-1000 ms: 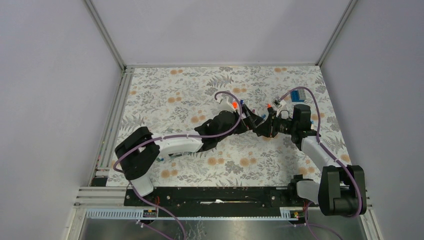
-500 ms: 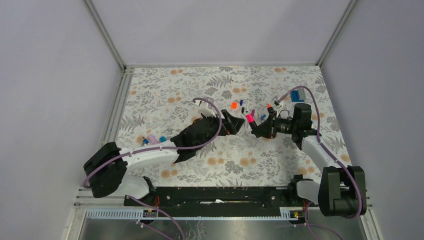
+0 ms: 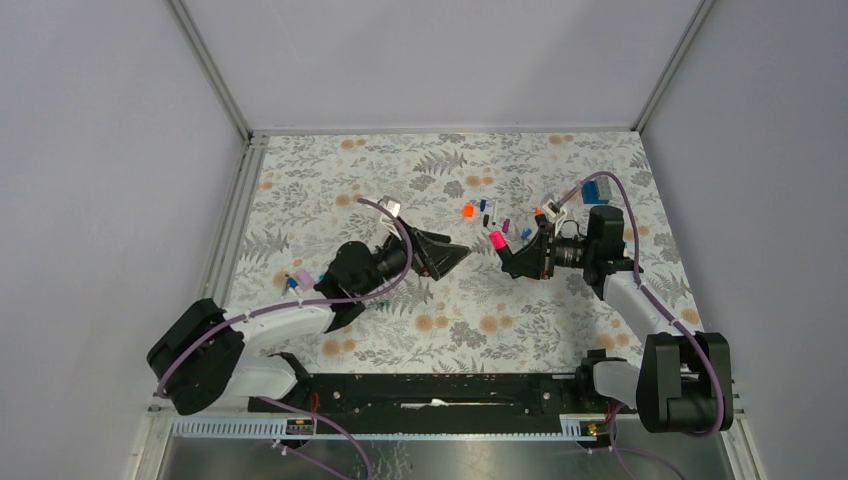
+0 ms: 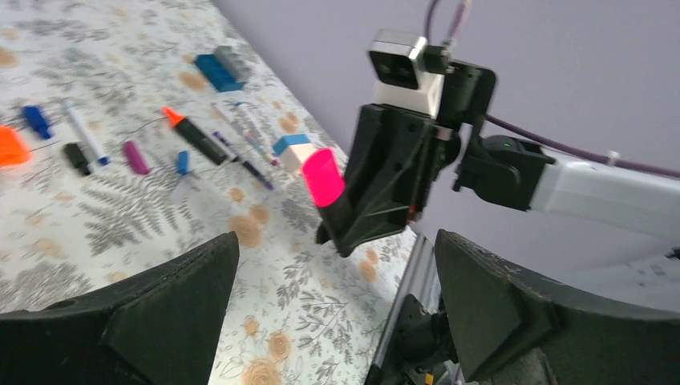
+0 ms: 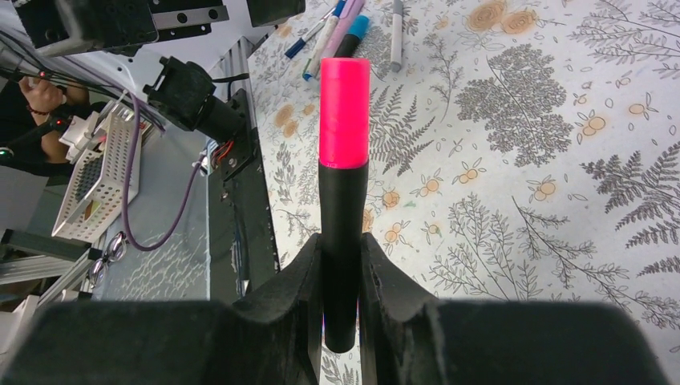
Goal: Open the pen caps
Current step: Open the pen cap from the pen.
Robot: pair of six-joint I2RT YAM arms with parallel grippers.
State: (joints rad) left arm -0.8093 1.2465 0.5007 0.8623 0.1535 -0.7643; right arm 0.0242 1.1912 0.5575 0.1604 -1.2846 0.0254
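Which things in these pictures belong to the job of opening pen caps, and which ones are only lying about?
For the job:
- pink cap on the black highlighter, held in the right end effector
- orange-tipped highlighter
- loose orange cap
- white pen

Only lying about:
- blue block
- blue-and-white block

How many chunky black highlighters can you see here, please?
2: a pink-capped highlighter in the right gripper; an orange-tipped highlighter lying on the table beyond it. A teal-capped pen farther left may be a third.
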